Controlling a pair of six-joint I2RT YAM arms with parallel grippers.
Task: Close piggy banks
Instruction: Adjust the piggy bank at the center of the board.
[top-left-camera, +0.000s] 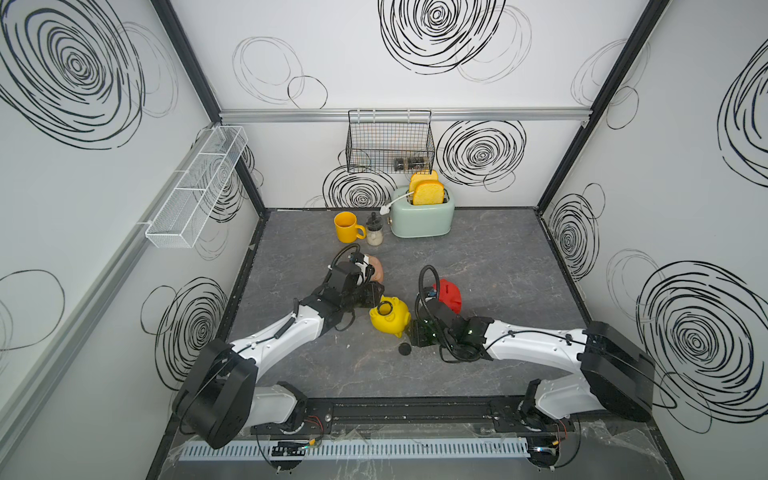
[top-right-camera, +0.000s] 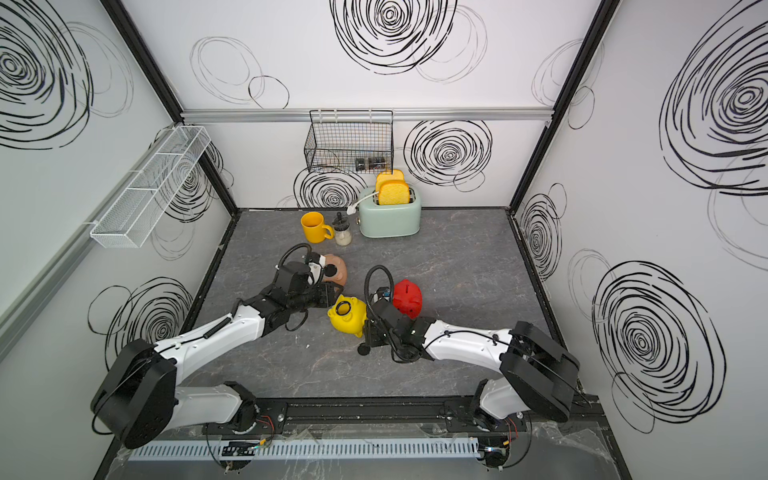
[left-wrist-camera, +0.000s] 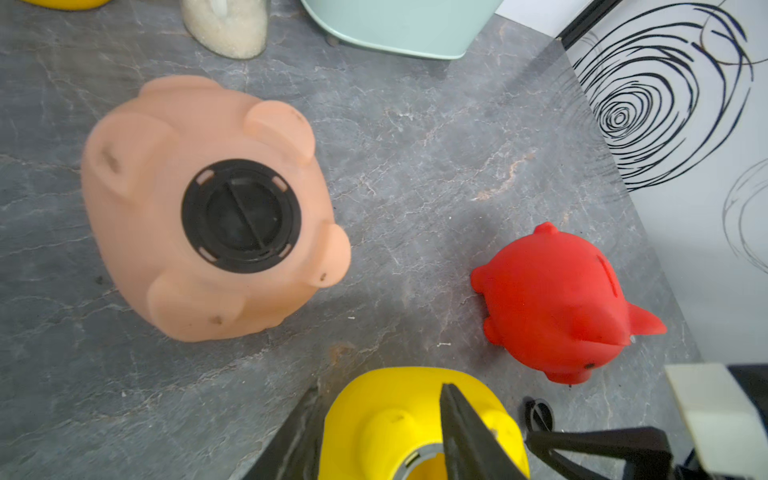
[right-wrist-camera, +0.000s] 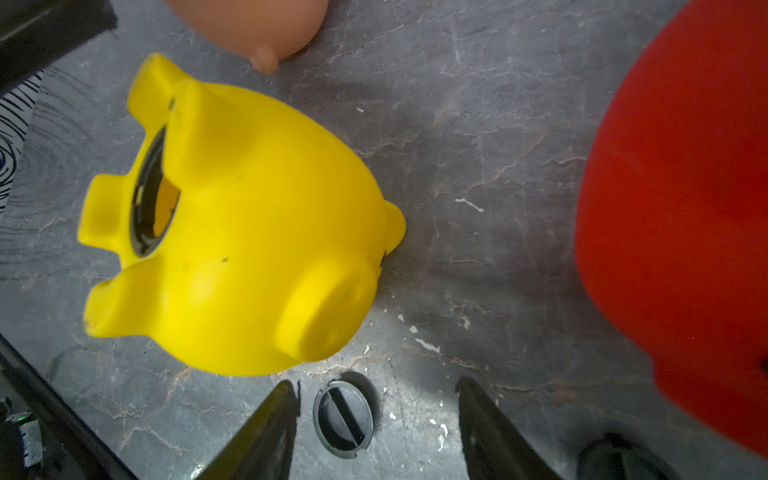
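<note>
Left of centre in a top view, the pink piggy bank (top-left-camera: 377, 268) lay belly up, plugged. My left gripper (left-wrist-camera: 380, 395) was clamped on the open yellow piggy bank (top-left-camera: 390, 318) at centre. My right gripper (right-wrist-camera: 376, 384) stood with fingers apart around a black plug (right-wrist-camera: 344, 417) on the table. The red piggy bank (top-left-camera: 449, 293) sat furthest right.

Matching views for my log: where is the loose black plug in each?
In a top view: loose black plug, just below the yellow piggy bank.
In a top view: same spot.
Left wrist: beside that pig.
Right wrist: the plug lies within the open right gripper.
Shared landmark: yellow piggy bank.
</note>
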